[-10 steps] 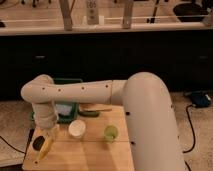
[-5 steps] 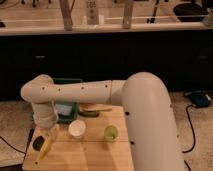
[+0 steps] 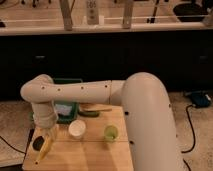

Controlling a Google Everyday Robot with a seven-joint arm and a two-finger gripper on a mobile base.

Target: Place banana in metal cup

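Observation:
My gripper (image 3: 46, 135) hangs at the end of the white arm over the front left of the wooden table (image 3: 95, 152). It is shut on the upper end of the yellow banana (image 3: 43, 149), which slants down to the left. The banana's lower part lies over or just beside the dark metal cup (image 3: 36, 145) at the table's left edge. The banana and gripper partly hide the cup, so I cannot tell whether the banana touches it.
A white cup (image 3: 77, 128) stands right of the gripper and a light green cup (image 3: 111, 132) further right. A dark green elongated item (image 3: 90, 113) lies behind them. A green bin (image 3: 66, 108) sits at the back left. The arm spans the table's rear.
The gripper and banana have stayed in place. The cups have not moved.

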